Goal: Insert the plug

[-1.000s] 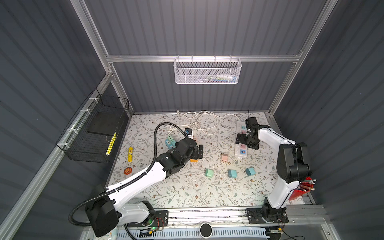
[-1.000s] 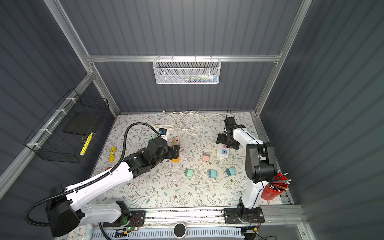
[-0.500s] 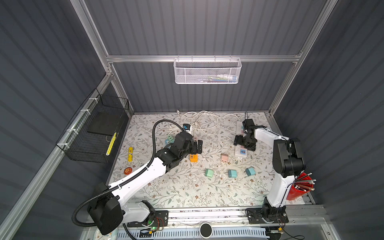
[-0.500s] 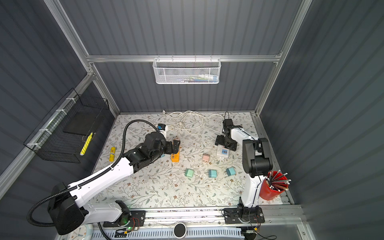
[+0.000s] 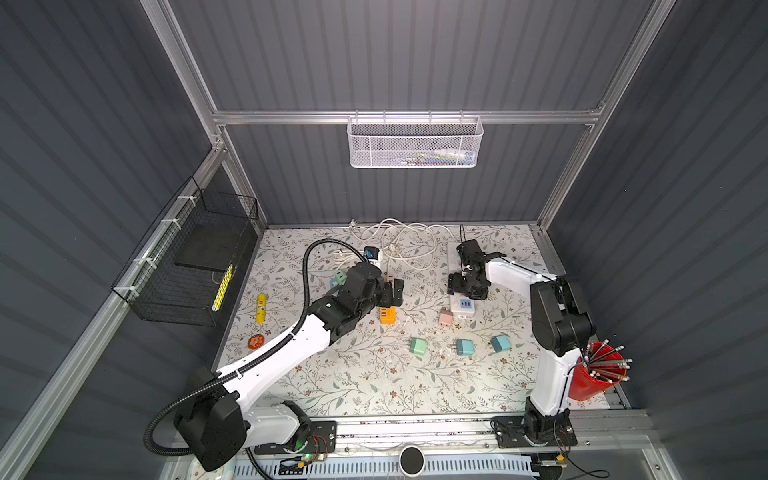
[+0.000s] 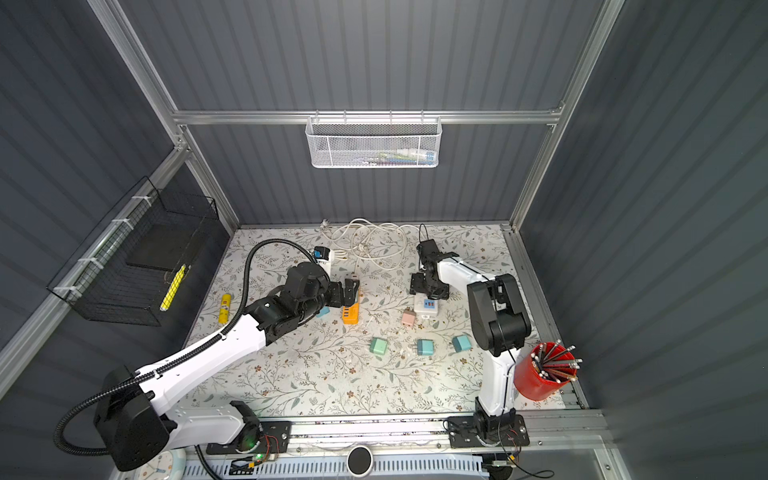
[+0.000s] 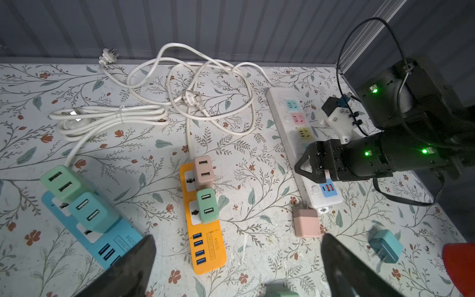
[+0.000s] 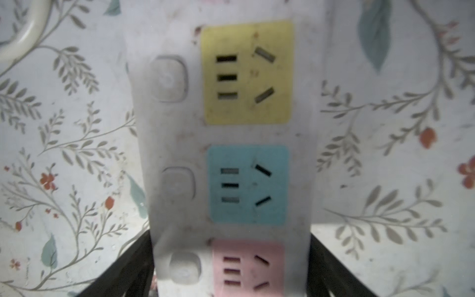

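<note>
My right gripper sits low over the white power strip. Its fingers flank the strip's 2 long edges at the pink socket. They look pressed to the casing, but I cannot tell whether they actually pinch it.

My left gripper hangs over the orange power strip, fingers spread wide and holding nothing.

The plug I take to be next is a pink adapter. It lies loose on the bench just beside the white strip's USB end, prongs toward it, with no gripper on it.

My worries from here:
- An off-centre squeeze could twist or skid the strip.
- The right fingers may block the pink socket.
- The left gripper, reaching across for the adapter, could clip the right one.
- Tilted prongs would jam at the slots.
</note>
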